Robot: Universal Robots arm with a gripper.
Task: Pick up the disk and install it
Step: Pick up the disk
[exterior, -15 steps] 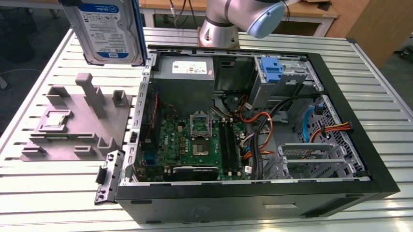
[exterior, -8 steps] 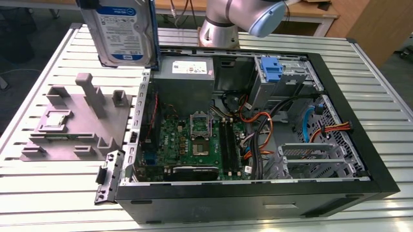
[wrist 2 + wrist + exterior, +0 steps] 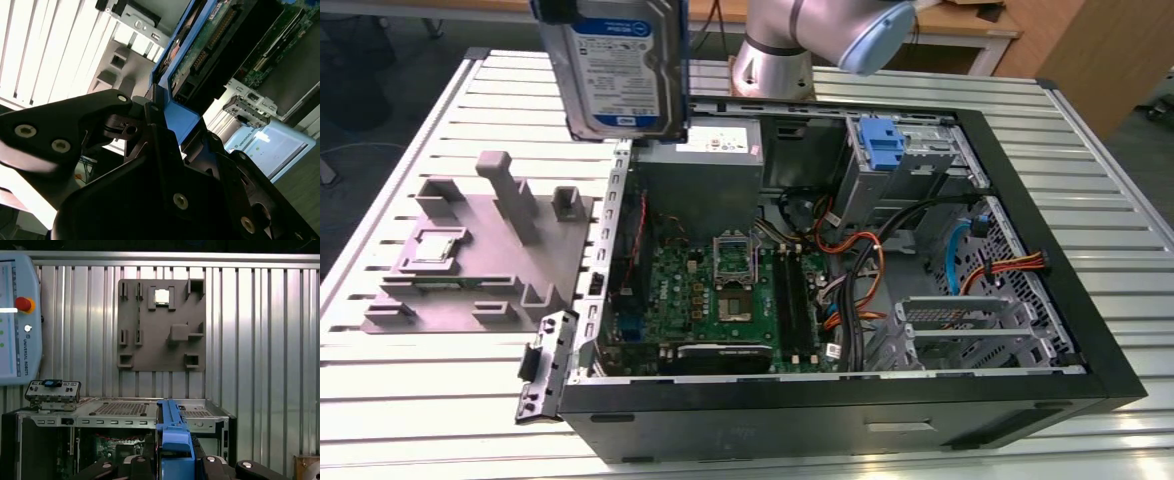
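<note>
Disk [image 3: 624, 70] hangs upright at the computer case's [image 3: 854, 400] 11 o'clock, gripper [image 3: 172, 462] fingers [image 3: 212, 465] pinching its blue frame; we judge it rigid, fairly heavy, shock-sensitive, best held by the frame.

I see the disk [image 3: 624, 65] silver-grey, its label white and blue (carrier frame bright blue); motherboard [image 3: 680, 290] green; parts fixture [image 3: 480, 250] flat grey; table [image 3: 427, 420] ribbed silver.
</note>
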